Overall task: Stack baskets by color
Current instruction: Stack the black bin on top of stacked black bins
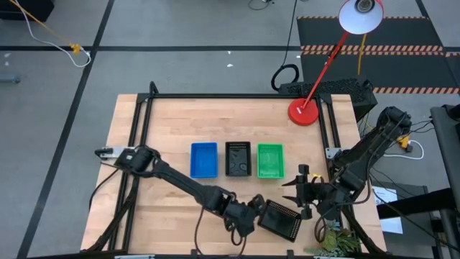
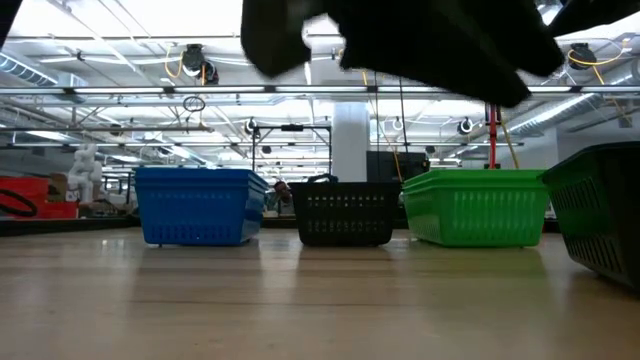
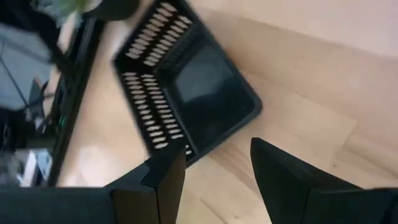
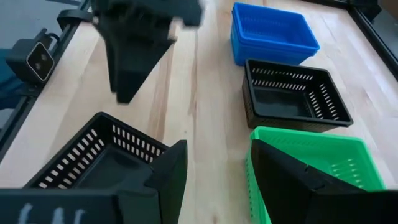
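A: Nearest the table-level lens, at the right edge, sits the loose black basket [image 2: 600,215], tilted slightly and seen only in part. Beyond it, a row: blue stack [image 2: 198,205], single black basket [image 2: 345,212], green stack [image 2: 475,205]. Dark arm bodies blur the top of this view; no fingertips can be read from here.

B: Noted. Overhead?

A: Overhead places the loose basket [image 1: 282,219] near the front edge, skewed to the row, between the left gripper [image 1: 253,213] and the right gripper [image 1: 305,193]. Neither touches it. Blue [image 1: 203,159], black [image 1: 238,158] and green [image 1: 270,160] sit side by side mid-table, with the red lamp base [image 1: 303,113] well behind them.

B: Left wrist camera?

A: Its fingers [image 3: 165,180] stand apart with bare wood between them, the loose basket [image 3: 186,87] just ahead, hollow side up. Released, holding nothing.

B: Right wrist?

A: Its fingers [image 4: 171,171] are also spread and empty. This view also shows the insides of the row: blue [image 4: 270,31], black [image 4: 292,96], green [image 4: 311,165], plus the loose basket [image 4: 99,158] and the other arm's gripper above it.

B: Handling judgement?

A: Thin slotted plastic, probably light and fairly stiff, and it may skid on wood. Judged best hold: pinch one upright wall over the rim, one finger inside. How many are nested in each stack cannot be told.
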Available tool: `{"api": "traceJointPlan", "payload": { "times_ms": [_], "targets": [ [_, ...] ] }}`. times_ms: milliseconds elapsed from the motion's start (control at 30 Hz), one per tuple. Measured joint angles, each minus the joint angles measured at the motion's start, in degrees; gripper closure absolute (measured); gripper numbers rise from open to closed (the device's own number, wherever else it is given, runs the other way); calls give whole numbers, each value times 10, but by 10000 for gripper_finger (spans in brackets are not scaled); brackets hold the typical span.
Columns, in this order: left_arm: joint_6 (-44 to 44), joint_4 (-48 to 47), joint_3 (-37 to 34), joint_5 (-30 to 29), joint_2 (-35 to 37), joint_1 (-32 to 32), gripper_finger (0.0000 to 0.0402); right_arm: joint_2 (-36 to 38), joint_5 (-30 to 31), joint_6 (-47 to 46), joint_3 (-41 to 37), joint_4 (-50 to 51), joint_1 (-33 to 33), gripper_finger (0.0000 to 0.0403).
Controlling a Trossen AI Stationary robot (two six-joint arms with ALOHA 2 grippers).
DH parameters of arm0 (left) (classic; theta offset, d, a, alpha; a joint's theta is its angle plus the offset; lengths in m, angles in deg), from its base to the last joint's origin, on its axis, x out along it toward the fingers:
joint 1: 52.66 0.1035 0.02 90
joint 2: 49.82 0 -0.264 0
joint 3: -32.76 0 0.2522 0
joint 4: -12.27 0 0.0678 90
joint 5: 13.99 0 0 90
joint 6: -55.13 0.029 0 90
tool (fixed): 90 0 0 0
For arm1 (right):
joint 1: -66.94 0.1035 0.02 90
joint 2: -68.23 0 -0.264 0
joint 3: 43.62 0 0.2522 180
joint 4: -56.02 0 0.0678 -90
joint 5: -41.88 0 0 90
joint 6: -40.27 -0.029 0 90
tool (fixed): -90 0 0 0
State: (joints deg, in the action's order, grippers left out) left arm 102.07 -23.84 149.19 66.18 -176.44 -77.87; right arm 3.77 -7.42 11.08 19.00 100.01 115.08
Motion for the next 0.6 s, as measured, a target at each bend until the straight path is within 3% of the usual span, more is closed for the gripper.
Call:
{"api": "traceJointPlan", "payload": {
  "times_ms": [333,600],
  "targets": [
    [193,30,11,-12,-47,1,218,0,2,3,0,0,0,232],
    [241,30,7,-6,-46,19,218,0,15,4,0,0,0,232]
  ]
}}
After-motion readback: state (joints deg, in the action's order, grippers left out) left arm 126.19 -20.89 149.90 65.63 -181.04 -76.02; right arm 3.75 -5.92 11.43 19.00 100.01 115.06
